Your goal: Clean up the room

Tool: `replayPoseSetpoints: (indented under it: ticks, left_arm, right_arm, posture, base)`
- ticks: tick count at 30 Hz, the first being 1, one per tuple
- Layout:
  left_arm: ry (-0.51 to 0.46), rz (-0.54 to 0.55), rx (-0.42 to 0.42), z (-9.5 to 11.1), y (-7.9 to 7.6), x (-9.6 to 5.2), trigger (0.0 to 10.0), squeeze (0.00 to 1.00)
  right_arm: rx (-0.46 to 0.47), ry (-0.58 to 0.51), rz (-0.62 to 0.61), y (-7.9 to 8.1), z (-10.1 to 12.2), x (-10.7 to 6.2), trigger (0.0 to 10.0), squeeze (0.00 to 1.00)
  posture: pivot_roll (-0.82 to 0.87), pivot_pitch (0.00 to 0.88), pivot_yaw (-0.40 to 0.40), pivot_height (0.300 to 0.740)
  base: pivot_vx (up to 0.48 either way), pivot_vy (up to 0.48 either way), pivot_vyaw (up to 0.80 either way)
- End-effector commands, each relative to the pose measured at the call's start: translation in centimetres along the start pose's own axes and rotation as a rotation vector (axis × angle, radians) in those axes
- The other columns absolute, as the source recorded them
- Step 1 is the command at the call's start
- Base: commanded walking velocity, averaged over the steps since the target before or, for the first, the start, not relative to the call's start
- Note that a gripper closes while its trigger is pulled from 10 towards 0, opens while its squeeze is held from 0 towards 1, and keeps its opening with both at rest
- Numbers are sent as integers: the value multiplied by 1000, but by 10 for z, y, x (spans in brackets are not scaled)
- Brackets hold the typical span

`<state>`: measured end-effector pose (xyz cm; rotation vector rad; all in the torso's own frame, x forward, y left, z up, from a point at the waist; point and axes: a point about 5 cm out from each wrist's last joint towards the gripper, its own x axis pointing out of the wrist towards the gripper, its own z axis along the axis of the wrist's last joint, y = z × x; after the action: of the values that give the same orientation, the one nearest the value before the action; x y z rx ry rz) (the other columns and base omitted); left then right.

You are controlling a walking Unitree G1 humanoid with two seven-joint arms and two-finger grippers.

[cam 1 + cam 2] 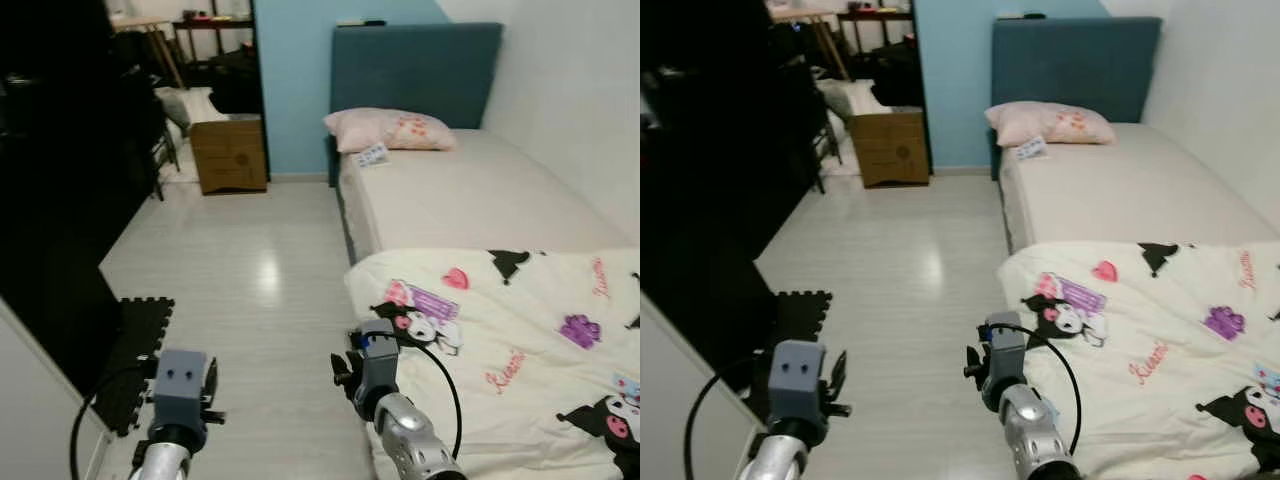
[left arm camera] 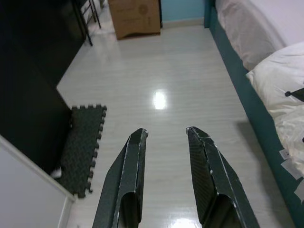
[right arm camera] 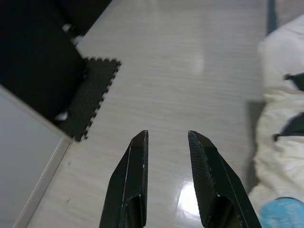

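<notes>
left eye view: i've got the left gripper (image 2: pixel 165 135) and right gripper (image 3: pixel 166 137) low over the pale floor (image 1: pixel 240 270), jaws spread, holding nothing. beside my right arm, a cartoon-print blanket (image 1: pixel 530 340) lies rumpled on the bed (image 1: pixel 480 190); farther off, a pink pillow (image 1: pixel 390 130) and cardboard box (image 1: pixel 229 155).

Open lane: pale floor (image 1: pixel 250 270) between bed and dark furniture.
Right side: bed (image 1: pixel 480 190) with patterned quilt (image 1: pixel 530 340) spilling over its edge.
Left side: black cabinet (image 1: pixel 60 170), foam mat (image 1: pixel 135 345) at its foot.
Far end: cardboard box (image 1: pixel 229 154) against the blue wall.
</notes>
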<state>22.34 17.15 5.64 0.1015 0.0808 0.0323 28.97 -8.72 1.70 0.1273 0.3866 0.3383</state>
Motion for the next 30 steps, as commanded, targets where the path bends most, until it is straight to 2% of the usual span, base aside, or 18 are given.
replayPoseSetpoints:
  ticks: [1,4,17,23,30]
  left_arm:
    - [16,-16,8,-2,-3,0,10000,0]
    - [27,-5,-4,-3,-3,0,10000,0]
    - [55,37,29,-6,-1,3,10000,0]
    - [74,64,30,-8,4,4,10000,0]
    - [86,56,31,-10,2,2,10000,0]
  right_arm:
    - [-7,-2,-12,-4,0,-1,10000,0]
    - [-7,-2,-13,-4,1,0,10000,0]
    - [1,-10,-10,-5,4,2,10000,0]
    - [-40,-15,14,-1,7,3,10000,0]
    - [-46,-13,32,2,6,4,10000,0]
  posture:
    - [24,0,-15,740]
    - [25,0,-14,740]
    - [28,0,-15,740]
    - [32,0,-17,740]
    - [35,0,-16,740]
  base:
    - [0,-480,0]
    - [0,-480,0]
    - [0,0,0]
    - [0,0,0]
    - [0,0,746]
